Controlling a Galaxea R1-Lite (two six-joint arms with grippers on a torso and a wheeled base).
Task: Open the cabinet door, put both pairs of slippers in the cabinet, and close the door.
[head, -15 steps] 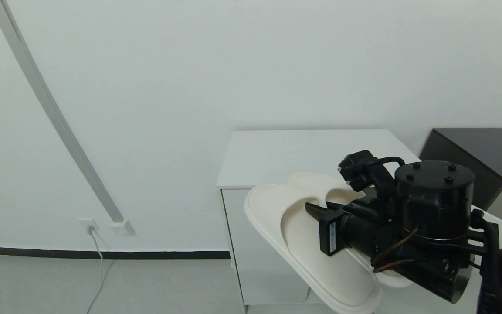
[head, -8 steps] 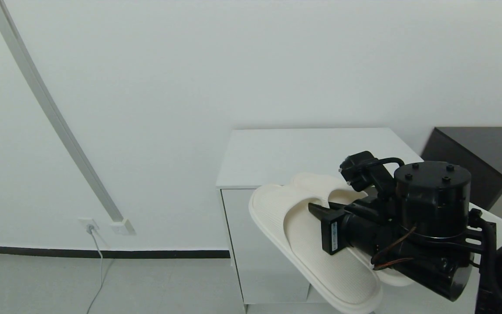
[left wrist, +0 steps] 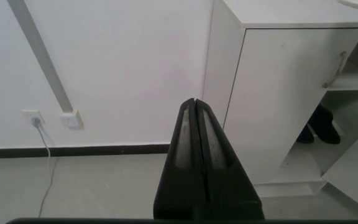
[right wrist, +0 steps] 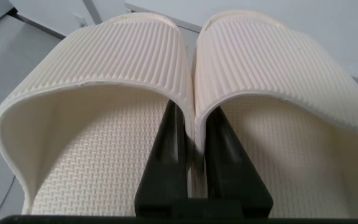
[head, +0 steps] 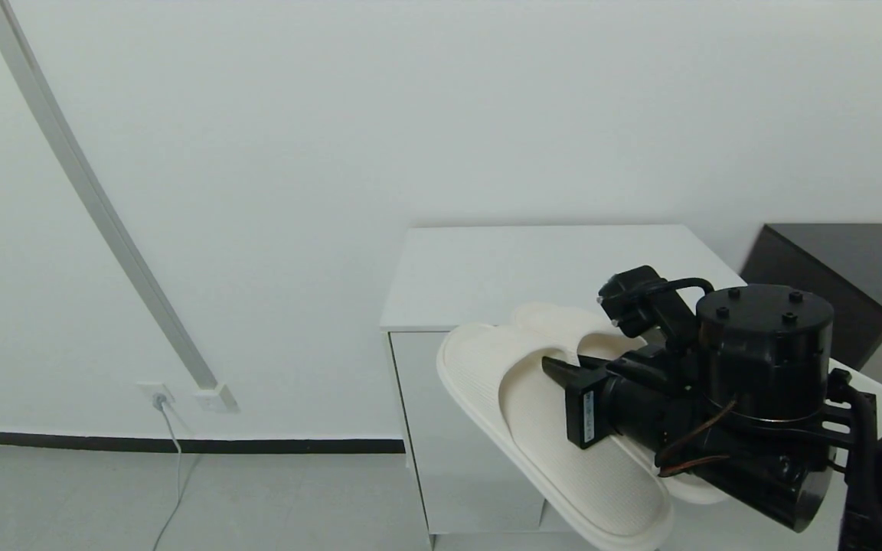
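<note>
Before the white cabinet (head: 533,268), head view: the right gripper (head: 556,370) is clamped on a pair of cream slippers (head: 517,413). It holds them in the air at a tilt, toes up toward the cabinet front and heels hanging low. We judge the long overhang the main hazard: a heel or toe could catch a panel or shelf edge on the way in and lever the pair out of the grip.

Left wrist view: the left gripper (left wrist: 194,143) is pressed together with nothing in it. Beyond it, the cabinet (left wrist: 278,112) has one panel with a handle (left wrist: 334,68). Beside that panel, an open compartment shows a shelf (left wrist: 356,81) and dark shoes (left wrist: 322,124) below it. We expect those shoes to crowd the lower level, so a low entry could knock against them.

Right wrist view: the right gripper (right wrist: 194,115) pinches the two adjoining strap walls of the slippers (right wrist: 104,81) together. The uppers are ribbed, the footbeds are patterned and the material looks soft. We judge that such a narrow pinch on pliable walls could let one slipper slide free.
</note>
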